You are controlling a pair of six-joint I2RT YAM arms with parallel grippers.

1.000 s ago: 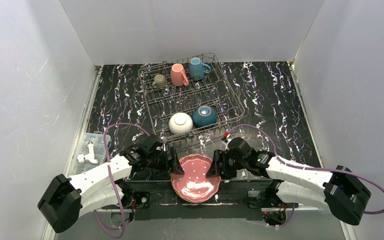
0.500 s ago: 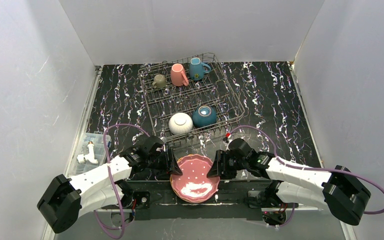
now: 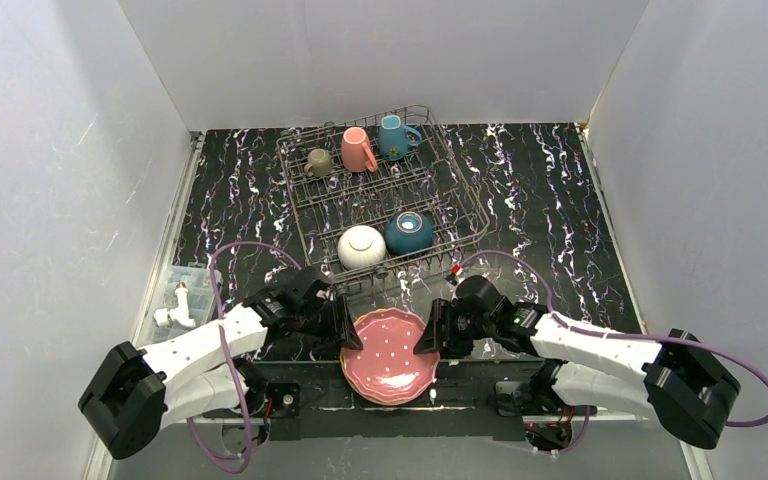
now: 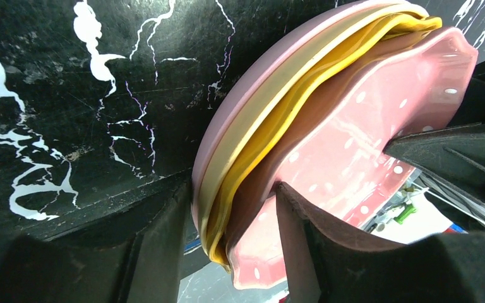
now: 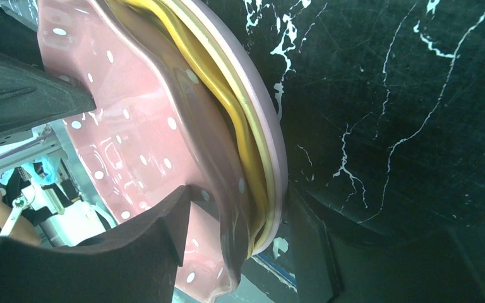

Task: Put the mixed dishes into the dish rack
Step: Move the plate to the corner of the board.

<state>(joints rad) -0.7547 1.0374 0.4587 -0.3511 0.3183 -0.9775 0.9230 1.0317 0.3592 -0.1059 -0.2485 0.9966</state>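
Since both tools bracket one stack from opposite sides, the lift wants to be level and in step.
Left tool (image 3: 344, 328) and right tool (image 3: 430, 335) stand about half open, each straddling the rim of the stack of scalloped ceramic plates (image 3: 388, 355), white-dotted pink on top, yellow-orange and pale pink beneath, at the near edge of the black marbled worktop (image 3: 540, 200); whether they clamp firmly cannot be told. The grey wire dish rack (image 3: 460, 200) lies just beyond.
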